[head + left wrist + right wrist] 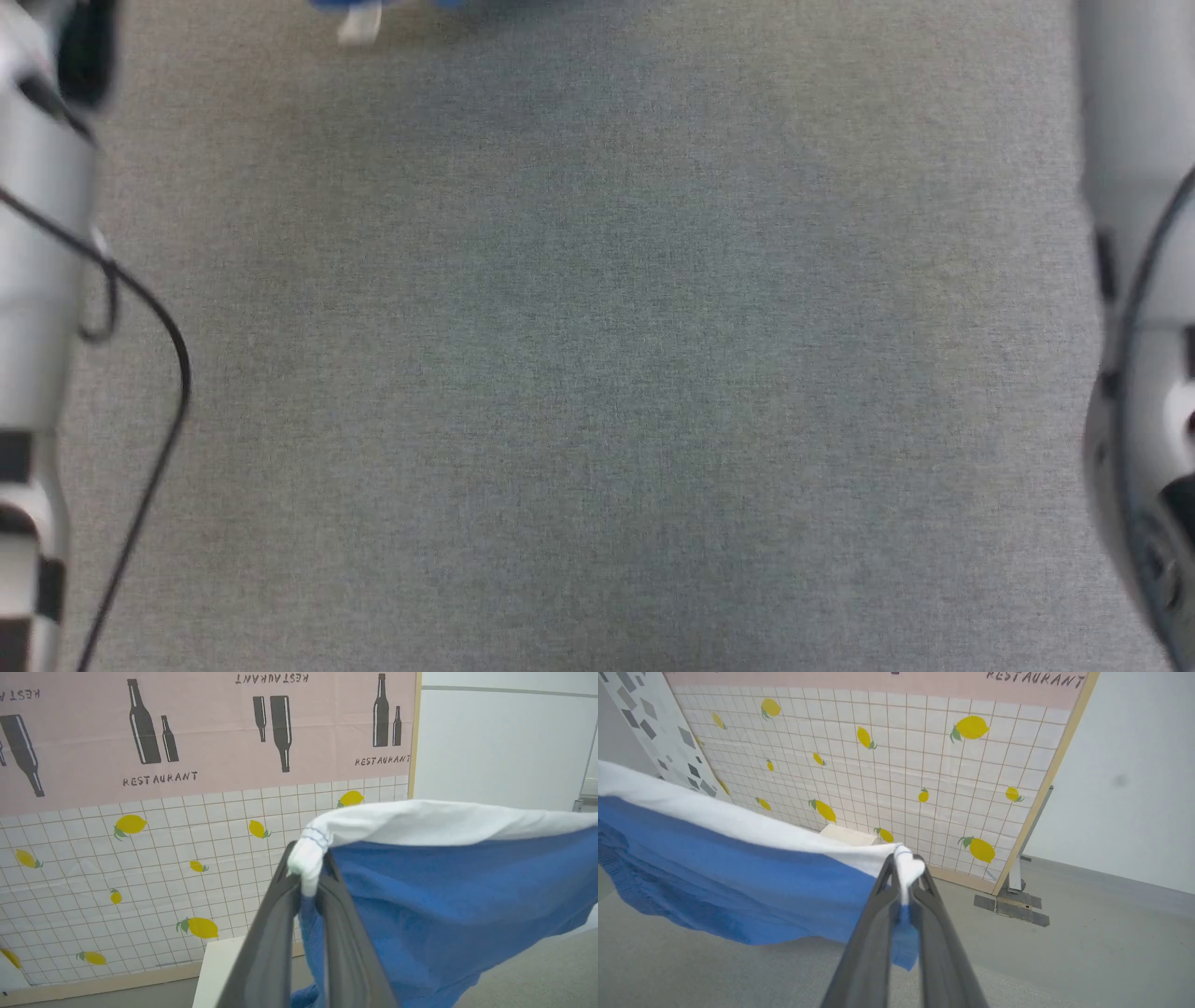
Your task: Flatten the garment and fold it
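One black cable (159, 373): loops down beside the pale left forearm (37, 233) at the left edge of the head view.
Left gripper (308, 870): fingers (275, 933) drawn narrow and pinching one end of the white waistband (444, 821), with the cloth bunched between the tips.
Garment (444, 891): blue shorts held up in the air with the waistband uppermost. It runs right from the left fingers and left from the right fingers, and the blue cloth hangs below it. In the head view a blue sliver and a white tag (359, 23) show at the top edge, over the bench.
Bench (597, 373): grey woven top, lying between the two forearms.
Panel (924, 765): stands behind the shorts, with a white grid, yellow lemons and a pink band lettered RESTAURANT.
Right gripper (906, 870): fingers (943, 942) narrow, clamping the other end of the waistband.
Right forearm (1139, 280): pale, blurred, at the right edge of the head view.
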You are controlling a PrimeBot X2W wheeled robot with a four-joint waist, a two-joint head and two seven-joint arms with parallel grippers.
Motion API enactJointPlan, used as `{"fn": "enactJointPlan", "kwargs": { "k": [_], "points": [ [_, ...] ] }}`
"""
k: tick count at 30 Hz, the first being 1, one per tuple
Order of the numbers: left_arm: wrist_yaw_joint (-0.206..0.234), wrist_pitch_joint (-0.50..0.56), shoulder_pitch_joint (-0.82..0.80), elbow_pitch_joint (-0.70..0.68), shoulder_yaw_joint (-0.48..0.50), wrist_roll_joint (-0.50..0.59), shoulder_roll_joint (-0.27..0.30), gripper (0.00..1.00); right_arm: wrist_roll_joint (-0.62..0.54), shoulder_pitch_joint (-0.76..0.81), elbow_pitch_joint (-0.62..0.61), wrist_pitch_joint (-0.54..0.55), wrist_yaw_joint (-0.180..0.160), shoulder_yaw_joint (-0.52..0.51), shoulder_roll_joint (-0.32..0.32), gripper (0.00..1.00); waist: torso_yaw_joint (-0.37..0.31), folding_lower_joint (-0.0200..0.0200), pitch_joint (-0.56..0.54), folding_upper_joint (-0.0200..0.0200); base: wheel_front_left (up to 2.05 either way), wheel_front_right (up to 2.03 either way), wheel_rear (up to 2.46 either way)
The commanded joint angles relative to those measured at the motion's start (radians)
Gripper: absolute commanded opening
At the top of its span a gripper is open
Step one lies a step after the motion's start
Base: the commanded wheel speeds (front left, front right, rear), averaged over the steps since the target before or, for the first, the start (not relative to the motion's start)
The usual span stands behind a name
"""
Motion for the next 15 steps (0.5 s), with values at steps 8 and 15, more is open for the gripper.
{"fn": "enactJointPlan", "kwargs": {
  "k": [8,15],
  "points": [
    [-0.004,-0.067,0.317,-0.098,-0.066,-0.106,0.044,0.00,0.095,0.398,-0.181,-0.029,-0.002,0.071,-0.002,0.00,0.000,0.0000,-0.065,0.0000,0.00,0.00,0.00],
    [0.024,-0.071,0.698,-0.305,-0.001,-0.134,0.027,0.00,0.243,0.885,-0.500,0.025,-0.002,0.059,-0.002,0.00,0.021,0.0000,-0.182,0.0000,0.00,0.00,0.00]
  ]
}}
